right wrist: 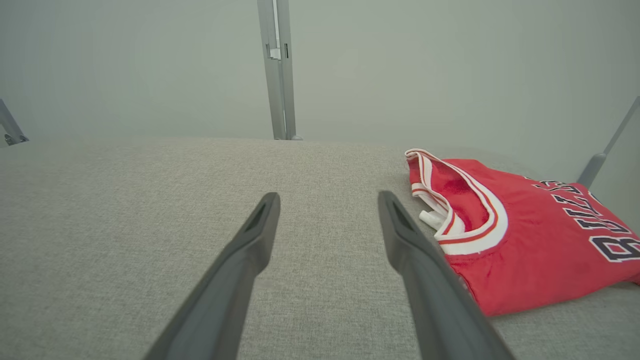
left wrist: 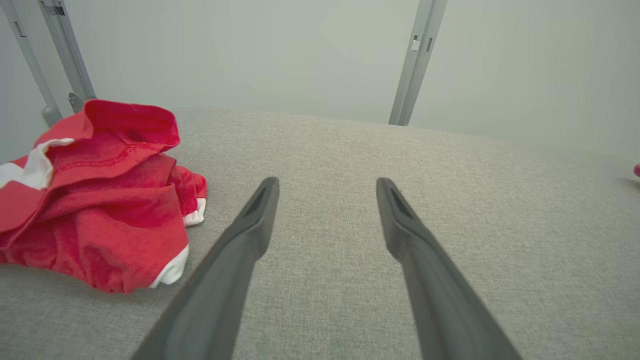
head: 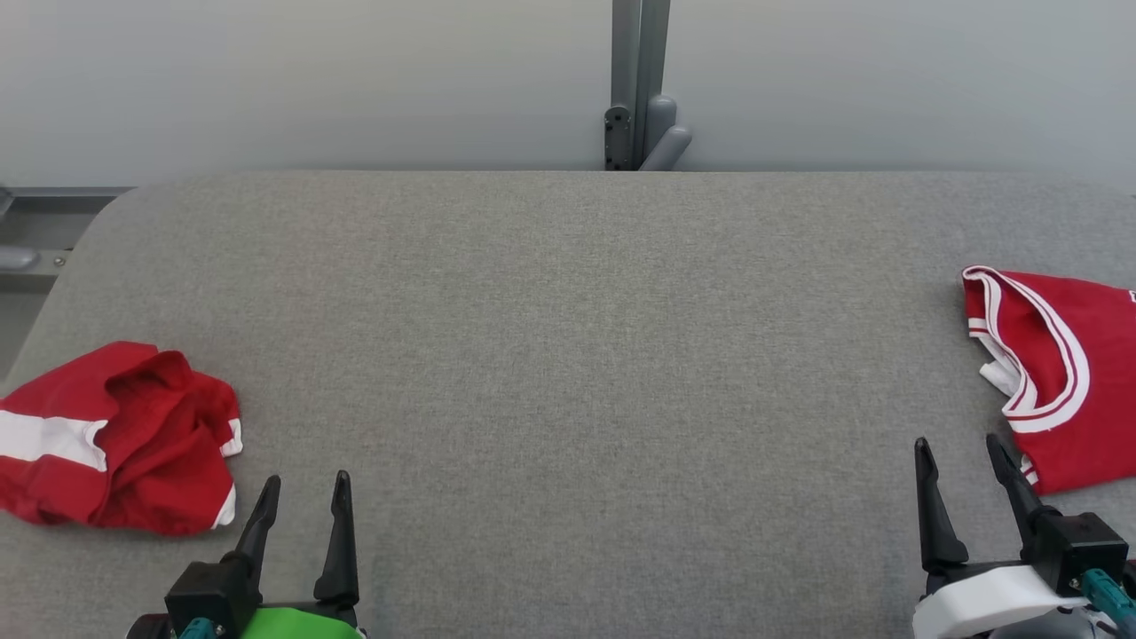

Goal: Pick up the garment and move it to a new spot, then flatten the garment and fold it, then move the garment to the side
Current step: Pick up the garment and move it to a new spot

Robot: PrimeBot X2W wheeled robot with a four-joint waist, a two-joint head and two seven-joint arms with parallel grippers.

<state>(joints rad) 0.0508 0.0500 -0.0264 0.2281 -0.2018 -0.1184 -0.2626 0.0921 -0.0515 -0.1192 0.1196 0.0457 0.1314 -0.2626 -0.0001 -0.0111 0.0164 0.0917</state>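
Head view: I see my left gripper (head: pixel 307 479) and right gripper (head: pixel 957 441) spread, holding nothing; crumpled red garment (head: pixel 120 439) near left edge, folded Bulls jersey (head: pixel 1065 355) at right edge, broad grey tabletop (head: pixel 568 337) between.

Two red garments (head: pixel 124 439) (head: pixel 1065 373), two hands (head: pixel 307 479) (head: pixel 957 440), one table (head: pixel 568 355).

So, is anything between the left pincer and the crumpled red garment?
Nothing visible does. The open left pincer sits beside the crumpled garment, on its right, with only bare table between them.
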